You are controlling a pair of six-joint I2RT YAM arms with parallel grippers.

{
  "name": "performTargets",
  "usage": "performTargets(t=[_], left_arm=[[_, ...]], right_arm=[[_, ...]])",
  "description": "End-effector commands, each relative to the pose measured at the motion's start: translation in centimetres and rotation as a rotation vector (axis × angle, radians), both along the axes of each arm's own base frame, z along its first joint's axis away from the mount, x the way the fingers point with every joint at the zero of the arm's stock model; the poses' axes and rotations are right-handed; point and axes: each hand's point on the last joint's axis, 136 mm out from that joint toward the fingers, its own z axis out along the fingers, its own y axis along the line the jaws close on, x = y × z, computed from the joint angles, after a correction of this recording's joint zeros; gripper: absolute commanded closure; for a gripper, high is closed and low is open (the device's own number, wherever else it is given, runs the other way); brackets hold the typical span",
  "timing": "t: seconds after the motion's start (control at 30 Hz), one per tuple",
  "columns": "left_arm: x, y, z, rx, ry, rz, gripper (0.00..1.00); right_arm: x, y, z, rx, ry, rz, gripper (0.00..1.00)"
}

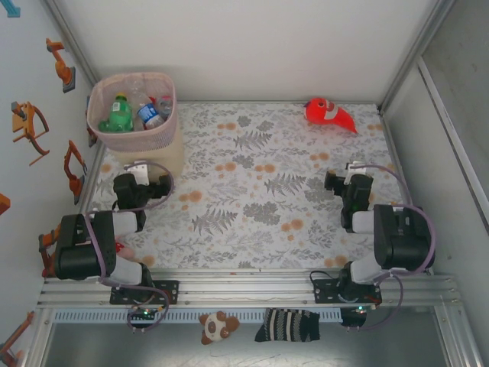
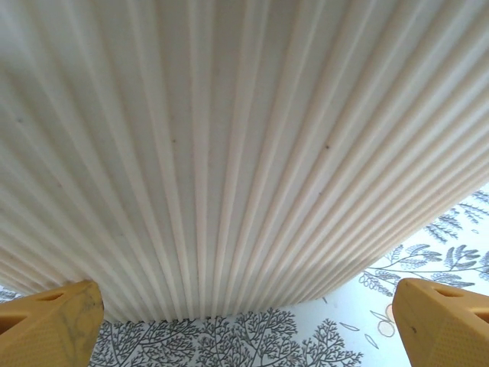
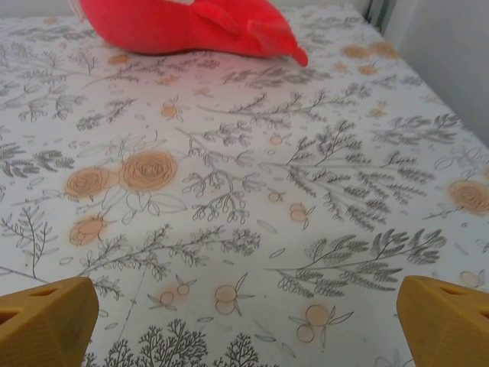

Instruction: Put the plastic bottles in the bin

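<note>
gapes empty-jawed at the left gripper (image 2: 244,325), just beside the ribbed cream wall of the bin (image 2: 229,153), finds the plastic bottles (image 1: 121,115) lying inside it, likely light, slick and easily crushed, best pinched gently across the waist or neck, and gapes likewise empty-jawed at the right gripper (image 3: 244,325), facing the red fish plush (image 3: 191,27).

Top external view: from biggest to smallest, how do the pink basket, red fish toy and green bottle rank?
1. pink basket
2. red fish toy
3. green bottle, partly hidden in the basket, so less sure.
</note>
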Motion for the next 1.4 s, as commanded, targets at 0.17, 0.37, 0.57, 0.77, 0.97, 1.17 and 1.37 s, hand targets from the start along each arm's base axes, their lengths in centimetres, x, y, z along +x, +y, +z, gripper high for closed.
performTargets(t=[0.17, 0.37, 0.57, 0.77, 0.97, 1.17, 1.37], left_arm=[[1.4, -0.6, 2.1, -0.039, -0.07, -0.07, 0.03], [1.2, -0.5, 2.2, -0.048, -0.084, -0.07, 0.03], [0.4, 0.1, 1.8, -0.047, -0.114, -0.039, 0.03], [1.7, -0.5, 0.9, -0.027, -0.077, -0.059, 0.03], [1.7, -0.7, 0.7, 0.014, -0.06, -0.044, 0.03], [1.7, -0.9, 0.8, 0.019, -0.067, -0.042, 0.03], [1.6, -0.8, 0.7, 0.019, -0.064, -0.039, 0.03]], right_arm=[[1.2, 0.8, 1.8, 0.022, -0.074, 0.049, 0.01], [1.6, 0.3, 1.6, 0.025, -0.041, 0.023, 0.01], [1.7, 0.4, 1.6, 0.025, -0.041, 0.023, 0.01], [1.7, 0.4, 1.5, 0.025, -0.036, 0.025, 0.01], [1.7, 0.4, 1.5, 0.024, -0.037, 0.024, 0.01], [1.7, 0.3, 1.5, 0.025, -0.035, 0.023, 0.01], [1.7, 0.4, 1.5, 0.023, -0.036, 0.026, 0.01]])
